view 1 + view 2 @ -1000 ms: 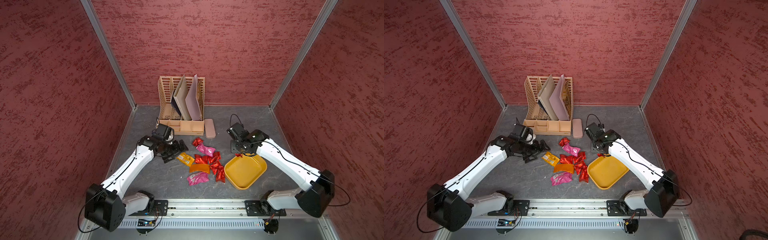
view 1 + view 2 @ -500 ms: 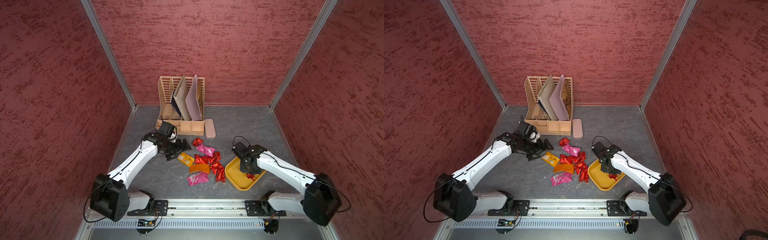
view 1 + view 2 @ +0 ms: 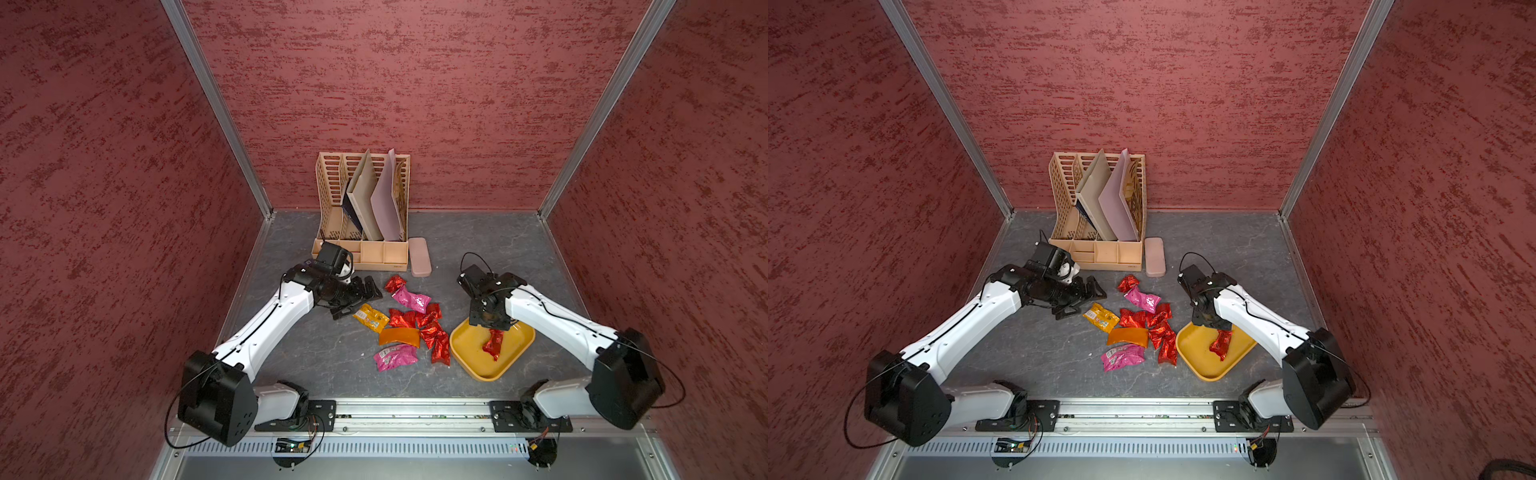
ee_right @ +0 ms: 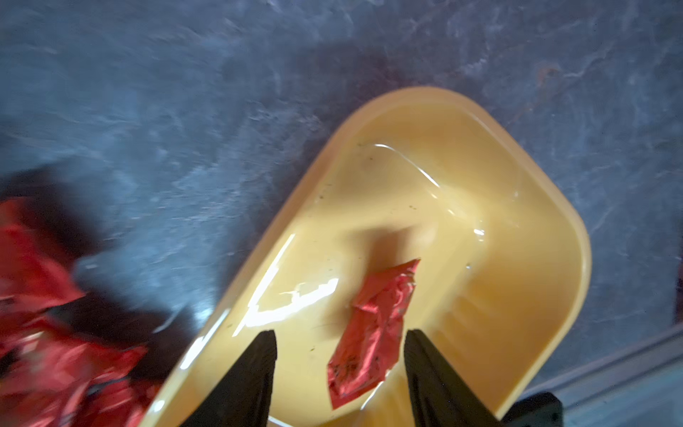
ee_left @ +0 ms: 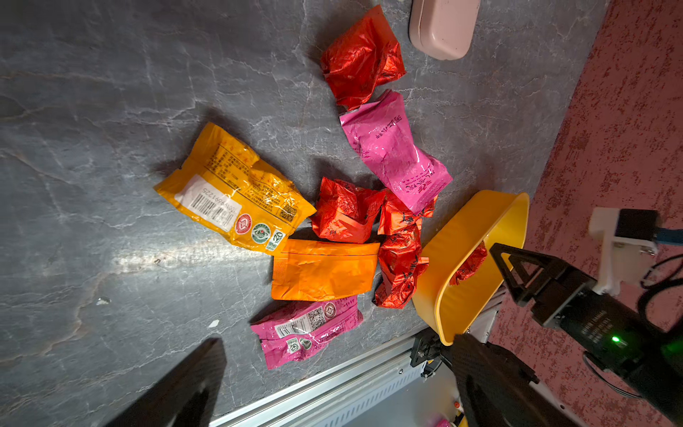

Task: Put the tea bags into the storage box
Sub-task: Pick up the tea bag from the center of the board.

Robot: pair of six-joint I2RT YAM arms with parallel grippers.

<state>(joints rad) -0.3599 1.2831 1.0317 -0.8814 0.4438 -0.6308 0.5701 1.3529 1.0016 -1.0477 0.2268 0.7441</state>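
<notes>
Right, my right fingers [image 4: 251, 380] stand spread apart and grip nothing. They hang over the shallow mustard-yellow plastic storage box [image 4: 517, 207]. One crinkly red foil tea bag [image 4: 373, 325] lies on the box floor, in the gap between those fingers and not pinched by them. In a top view the same box [image 3: 469, 353] sits on the grey marbled surface [image 3: 324, 357].

My left fingers [image 5: 184, 384] are also wide open and empty, well above the surface. The loose tea bags are strewn ahead of them. A yellow barcode packet lies nearest. Beyond it is a plain orange packet [image 5: 325, 273], touching a pink printed packet. Further out lies a second pink packet [image 5: 395, 151]. Red foil packets [image 5: 343, 210] cluster between the orange one and the box, one just beside its outer wall. Farthest out, another red packet [image 5: 362, 55] sits near a pale pink flat case [image 5: 443, 26].
</notes>
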